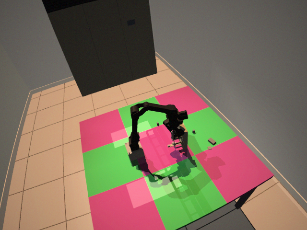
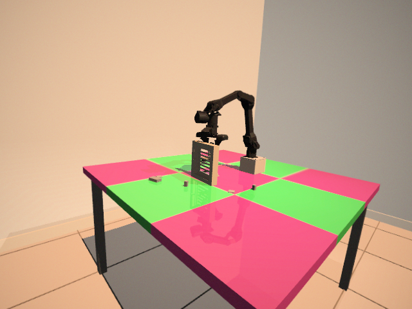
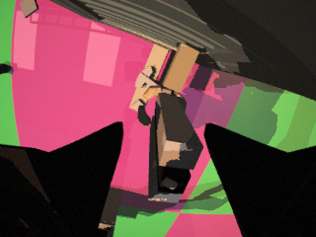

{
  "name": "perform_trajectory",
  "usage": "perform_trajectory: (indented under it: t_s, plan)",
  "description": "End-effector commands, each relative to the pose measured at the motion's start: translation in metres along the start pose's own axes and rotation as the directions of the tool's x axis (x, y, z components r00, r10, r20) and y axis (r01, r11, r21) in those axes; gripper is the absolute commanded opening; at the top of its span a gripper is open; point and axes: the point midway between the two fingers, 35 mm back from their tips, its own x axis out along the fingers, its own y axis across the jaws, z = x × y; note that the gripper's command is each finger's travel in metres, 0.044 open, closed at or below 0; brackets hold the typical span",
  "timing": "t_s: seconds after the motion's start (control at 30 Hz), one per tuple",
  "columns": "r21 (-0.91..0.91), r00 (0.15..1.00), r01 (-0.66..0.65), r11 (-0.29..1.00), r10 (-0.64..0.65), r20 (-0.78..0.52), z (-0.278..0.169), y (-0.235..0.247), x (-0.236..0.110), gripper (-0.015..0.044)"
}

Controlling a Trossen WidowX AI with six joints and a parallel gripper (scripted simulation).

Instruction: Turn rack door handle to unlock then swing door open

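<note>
The slatted rack (image 1: 184,142) (image 2: 196,163) (image 3: 143,26) stands upright on the table. Pale slats show through its window in the exterior view; how far the door stands open cannot be told. The dark upright handle (image 3: 180,123) is seen from above in the wrist view, between the two fingers with gaps on both sides, and looks tilted to the finger line. My gripper (image 1: 177,134) (image 2: 212,141) (image 3: 165,128) points down at the rack's top edge, open, gripping nothing. The handle is hidden behind the rack in the exterior view. Contact between fingers and rack cannot be told.
Small blocks (image 1: 158,123) (image 1: 194,131) (image 2: 185,183) (image 2: 253,187), a flat block (image 1: 212,141) (image 2: 154,179) and a thin chip (image 1: 209,147) (image 2: 231,191) lie around the rack. The arm's base (image 1: 135,157) (image 2: 252,165) stands opposite the rack. A dark cabinet (image 1: 104,49) is beyond the table.
</note>
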Motion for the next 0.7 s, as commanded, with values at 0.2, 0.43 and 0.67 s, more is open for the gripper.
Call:
perform_trajectory:
  t_s: [0.2, 0.43, 0.67]
  plan:
    - [-0.492, 1.000, -0.001, 0.871, 0.000, -0.001, -0.0001, 0.0000, 0.0003, 0.0285]
    - [-0.759, 1.000, -0.001, 0.651, 0.000, -0.001, -0.0001, 0.0000, 0.0004, 0.0285]
    - [-0.935, 1.000, -0.001, 0.355, 0.000, -0.001, -0.0001, 0.0000, 0.0004, 0.0285]
